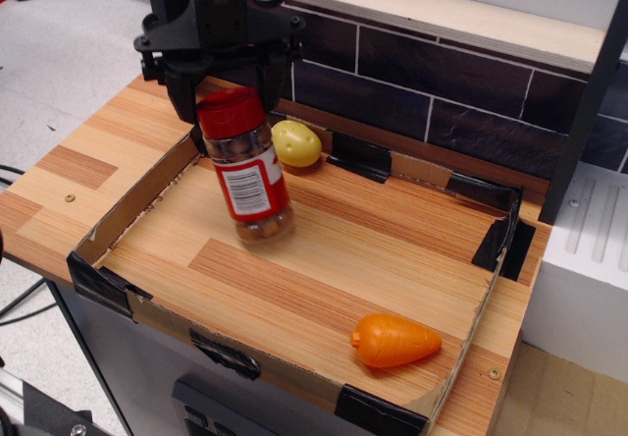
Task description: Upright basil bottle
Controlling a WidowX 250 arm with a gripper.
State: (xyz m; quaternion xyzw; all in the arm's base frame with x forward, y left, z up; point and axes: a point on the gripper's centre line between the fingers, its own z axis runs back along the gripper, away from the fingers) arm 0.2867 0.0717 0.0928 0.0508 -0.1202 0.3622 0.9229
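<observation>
The basil bottle is a clear jar with a red cap, a red-and-white barcode label and brownish contents. My black gripper is shut on its red cap from above. The bottle hangs nearly upright, tilted a little with its base toward the right, lifted just above the wooden tray floor at the back left of the tray.
The bottle is inside a shallow cardboard-walled tray with black taped corners. A yellow toy vegetable lies just behind the bottle. An orange toy carrot lies at the front right. A dark tiled wall stands behind.
</observation>
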